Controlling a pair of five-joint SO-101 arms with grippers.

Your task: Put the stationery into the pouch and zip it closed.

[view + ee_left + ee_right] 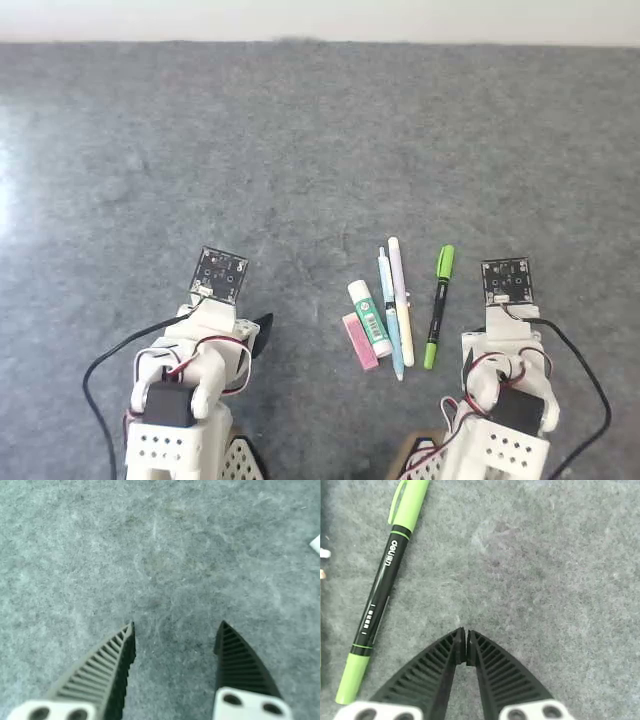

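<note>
**High view.** On the grey table (300, 150), five items lie side by side between the left arm (195, 360) and the right arm (505, 365). They are a pink eraser (360, 342), a glue stick (369, 318), a blue pen (391, 315), a pale pen (400, 295) and a green marker (438, 305), which lies nearest the right arm.

**Left wrist view.** The left pincer (176, 630) is spread wide over bare felt and holds nothing. A white sliver (316, 544) at the frame edge is cut off and cannot be identified.

**Right wrist view.** The right pincer (465, 632) has its tips pressed together and grips nothing. It sits near the green marker (380, 595), whose cap end is cut off.
</note>
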